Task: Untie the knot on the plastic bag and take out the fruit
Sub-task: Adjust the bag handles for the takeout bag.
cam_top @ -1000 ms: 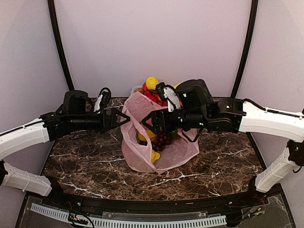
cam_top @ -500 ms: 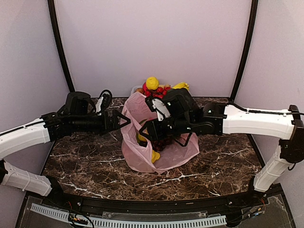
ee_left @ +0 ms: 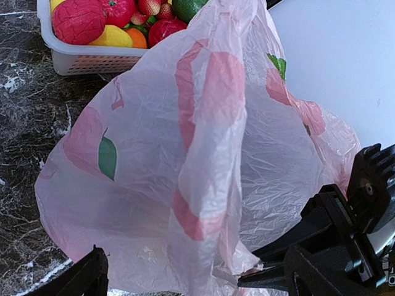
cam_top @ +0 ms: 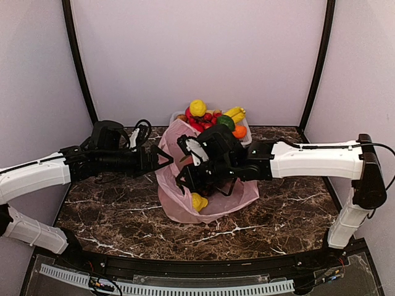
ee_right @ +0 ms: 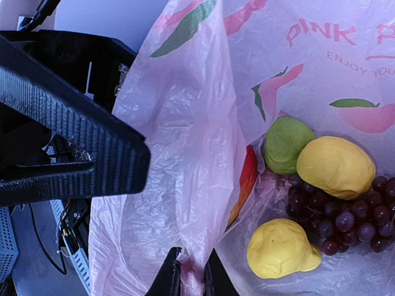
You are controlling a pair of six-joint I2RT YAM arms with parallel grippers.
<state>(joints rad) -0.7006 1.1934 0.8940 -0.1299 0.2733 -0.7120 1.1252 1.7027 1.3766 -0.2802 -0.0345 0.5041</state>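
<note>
The pink plastic bag [cam_top: 231, 194] lies mid-table with its mouth gaping; the knot is out of view. In the right wrist view, fruit lies inside it: a green one [ee_right: 287, 145], two yellow ones [ee_right: 336, 166], dark grapes [ee_right: 349, 219] and a red-orange one [ee_right: 247, 176]. My right gripper [ee_right: 192, 280] reaches into the mouth and is shut on a fold of the bag's film [ee_right: 197, 203]. My left gripper [cam_top: 164, 160] stands wide open against the bag's left side. A hanging fold [ee_left: 203, 185] sits between its fingers, and the right fingertip [ee_left: 259, 280] touches the film.
A white basket [cam_top: 245, 137] heaped with more toy fruit stands right behind the bag, against the back wall. It also shows top left in the left wrist view as the basket [ee_left: 92, 60]. Both arms crowd the bag over the dark marble table [cam_top: 111, 216].
My right gripper has moved left and down into the bag's mouth and closed on a fold of film. The left arm barely moved, still open.
</note>
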